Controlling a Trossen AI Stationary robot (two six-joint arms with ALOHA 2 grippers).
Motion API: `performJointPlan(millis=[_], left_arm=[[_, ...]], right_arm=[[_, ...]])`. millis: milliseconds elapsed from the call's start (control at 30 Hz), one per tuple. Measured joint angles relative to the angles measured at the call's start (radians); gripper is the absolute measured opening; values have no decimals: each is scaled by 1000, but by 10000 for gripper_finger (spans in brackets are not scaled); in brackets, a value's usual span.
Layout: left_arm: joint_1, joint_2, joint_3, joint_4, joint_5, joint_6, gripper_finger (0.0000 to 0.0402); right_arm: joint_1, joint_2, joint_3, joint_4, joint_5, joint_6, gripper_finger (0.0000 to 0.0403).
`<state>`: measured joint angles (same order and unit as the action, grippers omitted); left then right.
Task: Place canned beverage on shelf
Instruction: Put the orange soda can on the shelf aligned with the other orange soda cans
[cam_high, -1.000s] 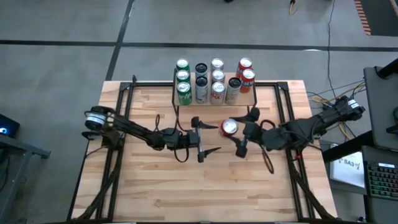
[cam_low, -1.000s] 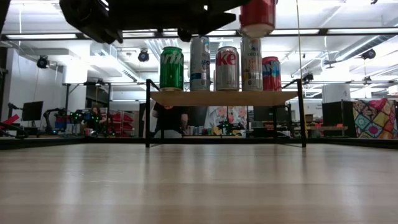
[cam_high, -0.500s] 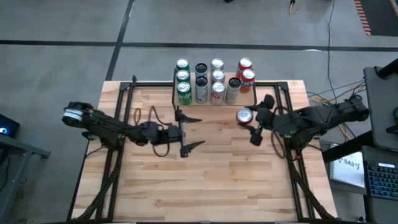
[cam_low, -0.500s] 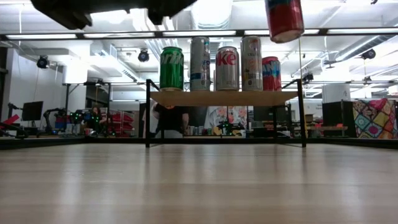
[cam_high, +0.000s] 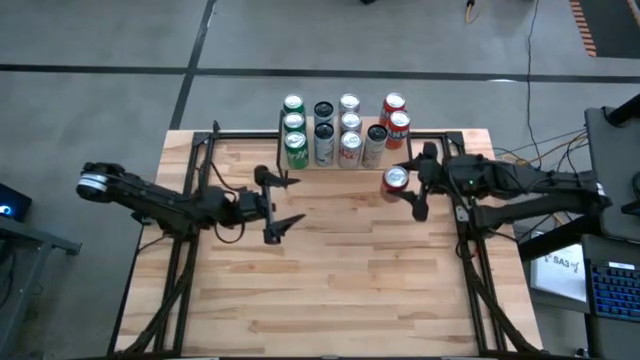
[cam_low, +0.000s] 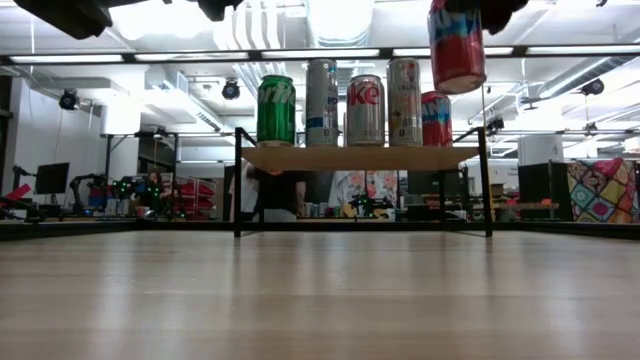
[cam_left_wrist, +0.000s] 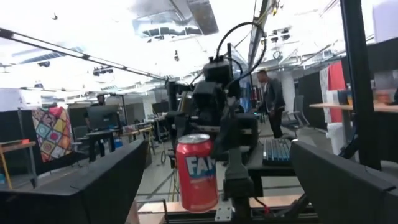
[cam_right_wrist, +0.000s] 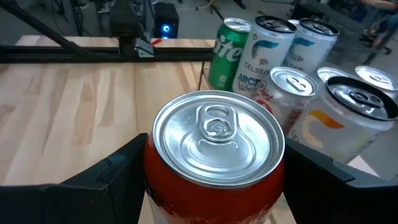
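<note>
Right claw (cam_high: 408, 186) grips a red can (cam_high: 394, 181) upright, lifted off the bench (cam_high: 340, 290), just at four o'clock from the shelf (cam_high: 398, 157) crowded with cans (cam_high: 322, 140). Left claw (cam_high: 277, 201) hangs wide open and empty, toward eight o'clock of the shelf.

The low view's top edge crops the held red can (cam_low: 457, 45).

A red can (cam_high: 394, 181) with a silver top sits between black fingers (cam_right_wrist: 99, 180). A green can (cam_low: 276, 110) and silver cans (cam_low: 366, 110) top the light wood shelf (cam_low: 360, 157).
</note>
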<state>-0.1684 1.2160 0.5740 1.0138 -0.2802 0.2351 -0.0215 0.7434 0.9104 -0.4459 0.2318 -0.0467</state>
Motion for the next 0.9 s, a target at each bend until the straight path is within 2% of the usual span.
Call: performJointPlan(millis=[267, 600, 900], left_arm=[[0, -25, -15, -1, -6, 10, 381], [0, -54, -15, -27, -141, 36, 381], [0, -134, -15, -98, -141, 49, 381]], right_arm=[[-168, -26, -63, 62, -189, -71, 282], [-303, -37, -96, 71, -183, -84, 282], [-361, -50, -154, 132, -178, -102, 282]])
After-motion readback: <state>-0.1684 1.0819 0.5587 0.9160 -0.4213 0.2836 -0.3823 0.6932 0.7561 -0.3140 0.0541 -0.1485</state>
